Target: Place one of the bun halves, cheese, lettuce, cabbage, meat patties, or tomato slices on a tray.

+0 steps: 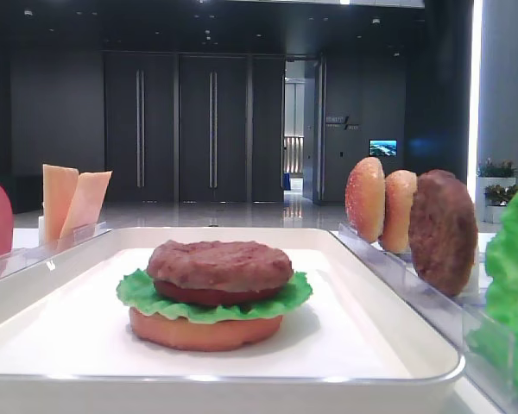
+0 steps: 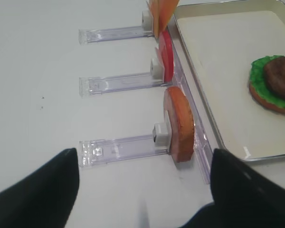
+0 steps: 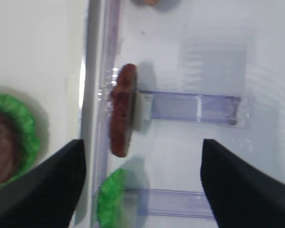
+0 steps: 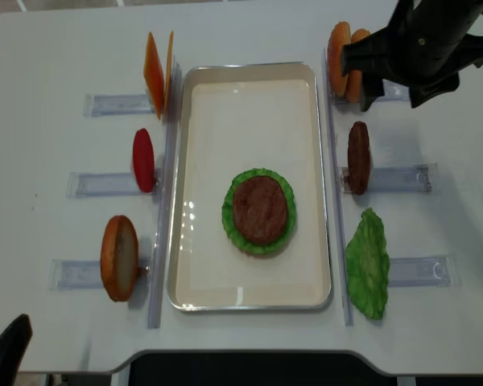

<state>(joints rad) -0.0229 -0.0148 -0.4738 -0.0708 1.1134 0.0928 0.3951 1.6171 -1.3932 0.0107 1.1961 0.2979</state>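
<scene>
A: Was any writing readable on the things?

B: No, only a far wall sign, too small to read. The large white rectangular tray [image 4: 195, 281] lay with its long axis running away from the table's front edge. On it, a little nearer the front end, stood a stack: flat tan bun half [image 1: 205, 332] at the bottom, then ruffled bright green lettuce leaf [image 1: 135, 291], a red tomato slice [image 1: 209, 297], and the dark brown round meat patty [image 4: 260, 209] flat on top.

A: And the room around it?

B: Bare tray floor was free on all sides of the stack. The second dark brown meat patty [image 4: 358, 158] stood on its edge in a clear plastic slotted rack [image 4: 396, 178], just beside the tray's right rim.

A: The tools?

B: The black right gripper [image 3: 142, 183] hung above that rack with jaws spread wide, holding nothing. The black left gripper [image 2: 145, 190] was also wide and empty, at the table's front left corner, short of the standing golden-orange bun half [image 2: 179, 124]
</scene>
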